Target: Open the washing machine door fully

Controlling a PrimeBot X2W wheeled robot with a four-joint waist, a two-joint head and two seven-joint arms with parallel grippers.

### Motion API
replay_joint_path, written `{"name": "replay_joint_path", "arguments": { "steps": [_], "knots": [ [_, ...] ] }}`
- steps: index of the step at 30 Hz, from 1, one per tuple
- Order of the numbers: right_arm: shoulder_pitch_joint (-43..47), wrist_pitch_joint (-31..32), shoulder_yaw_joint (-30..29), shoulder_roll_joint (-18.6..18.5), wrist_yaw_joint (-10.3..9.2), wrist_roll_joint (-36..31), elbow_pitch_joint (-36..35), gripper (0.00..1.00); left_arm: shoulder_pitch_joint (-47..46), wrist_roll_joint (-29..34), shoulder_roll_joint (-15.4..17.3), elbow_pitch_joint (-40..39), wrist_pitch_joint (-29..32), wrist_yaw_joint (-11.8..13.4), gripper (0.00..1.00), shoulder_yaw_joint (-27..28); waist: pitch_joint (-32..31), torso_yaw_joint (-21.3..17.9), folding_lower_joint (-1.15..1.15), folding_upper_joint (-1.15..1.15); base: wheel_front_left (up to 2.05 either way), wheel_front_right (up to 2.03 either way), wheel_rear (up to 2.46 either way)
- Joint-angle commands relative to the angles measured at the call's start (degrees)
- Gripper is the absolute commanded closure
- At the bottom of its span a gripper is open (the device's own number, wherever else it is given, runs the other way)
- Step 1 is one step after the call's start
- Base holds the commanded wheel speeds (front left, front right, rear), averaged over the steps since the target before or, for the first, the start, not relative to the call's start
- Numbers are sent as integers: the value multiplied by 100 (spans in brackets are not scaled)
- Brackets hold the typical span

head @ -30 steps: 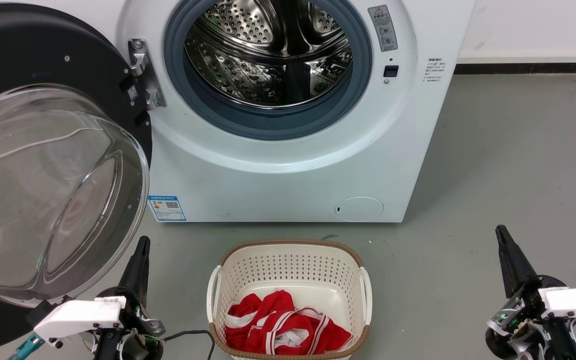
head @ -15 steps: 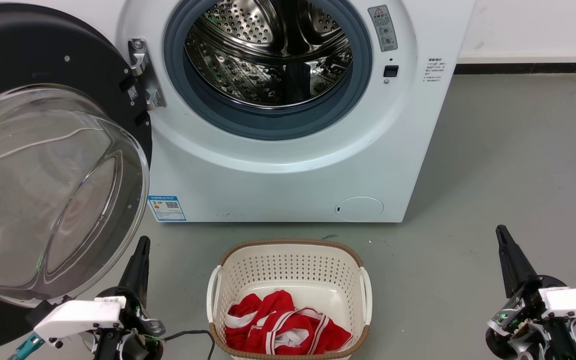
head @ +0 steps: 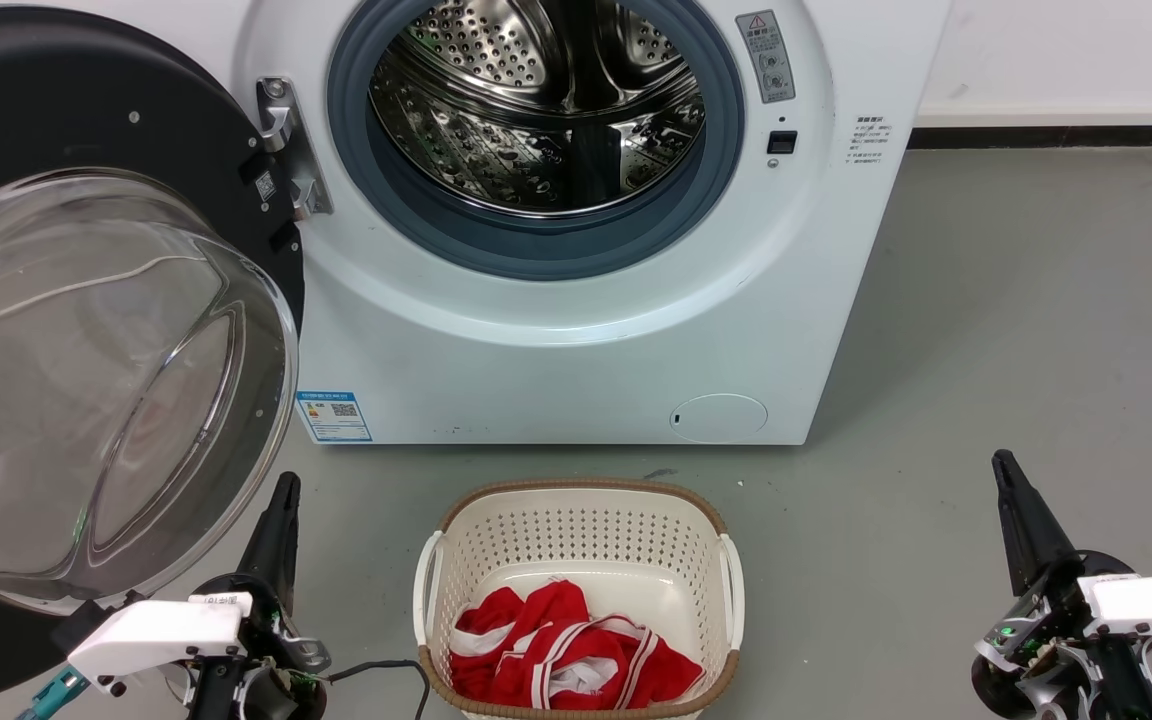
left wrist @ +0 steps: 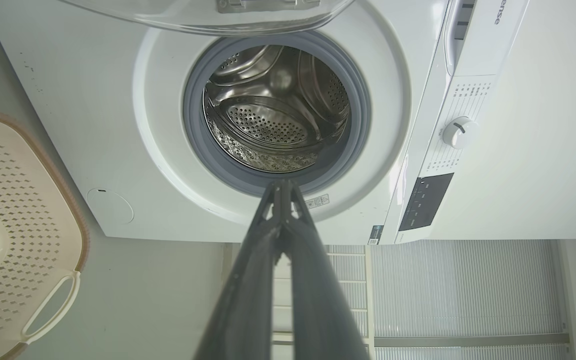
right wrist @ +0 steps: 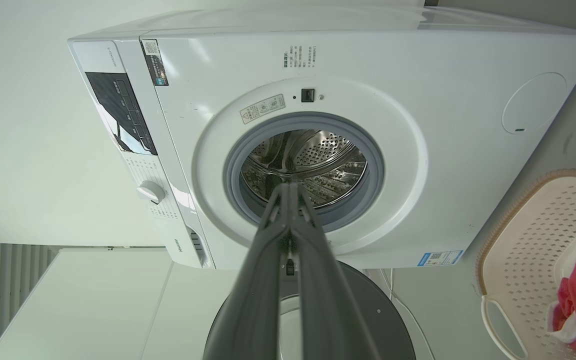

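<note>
The washing machine door [head: 106,330] stands swung wide on its metal hinge [head: 286,150] at the left of the white washing machine [head: 576,360], its glass bowl bulging toward the camera and the steel drum [head: 536,110] laid open. The left gripper [head: 286,485], fingers pressed together and empty, sits low just beneath the door's lower right edge, not touching it. The right gripper [head: 1004,462], likewise closed on nothing, is well apart on the far side of a laundry basket [head: 576,520] holding a red garment [head: 566,650].
</note>
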Motion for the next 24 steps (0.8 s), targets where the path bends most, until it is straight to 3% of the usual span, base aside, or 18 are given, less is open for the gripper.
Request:
{"name": "replay_joint_path", "arguments": {
  "steps": [1,24],
  "knots": [
    [-65,19,-6,5,0,-9,6,100,-41,-10,-9,-1,13,-22,100,17,0,0,-1,0,0,0,0],
    [-66,21,-12,11,0,-18,6,100,-41,-11,-8,-2,13,-22,100,16,0,0,-1,0,0,0,0]
  ]
}}
